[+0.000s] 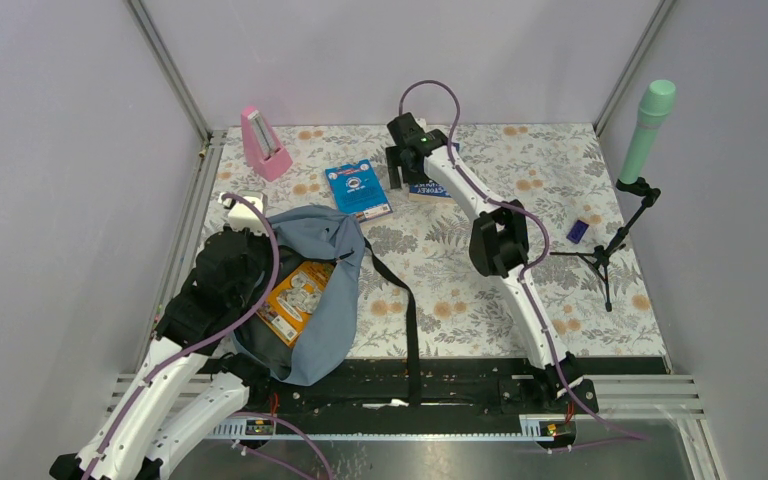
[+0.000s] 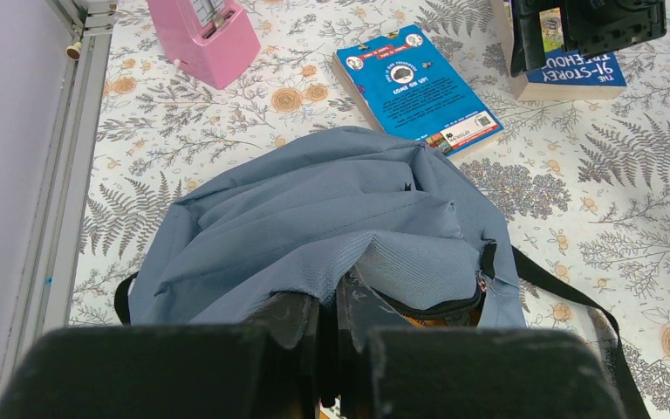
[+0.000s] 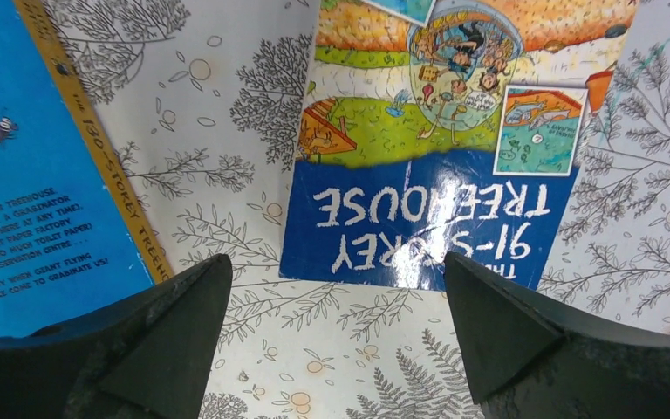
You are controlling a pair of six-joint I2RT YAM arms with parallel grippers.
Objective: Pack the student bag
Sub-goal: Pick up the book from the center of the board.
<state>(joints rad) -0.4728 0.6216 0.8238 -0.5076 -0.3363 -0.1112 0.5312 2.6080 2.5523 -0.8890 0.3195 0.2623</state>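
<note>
**Spotter:** How will the student bag (image 1: 325, 300) handle?

**Me:** Soft, light and floppy, I reckon. It lies slumped just nearer the arms than the pink metronome (image 1: 263, 143), mouth open. The rim is the place to hold. My left gripper (image 2: 327, 325) sits high, pinched tight on that fabric edge.

**Spotter:** And the other arm?

**Me:** Stretched out to the metronome's right, my right gripper (image 3: 336, 288) points down over the treehouse book (image 3: 419, 223), jaws wide apart, holding nothing.

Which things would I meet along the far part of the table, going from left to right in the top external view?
pink metronome → blue book → treehouse book → small purple object → green microphone
</note>
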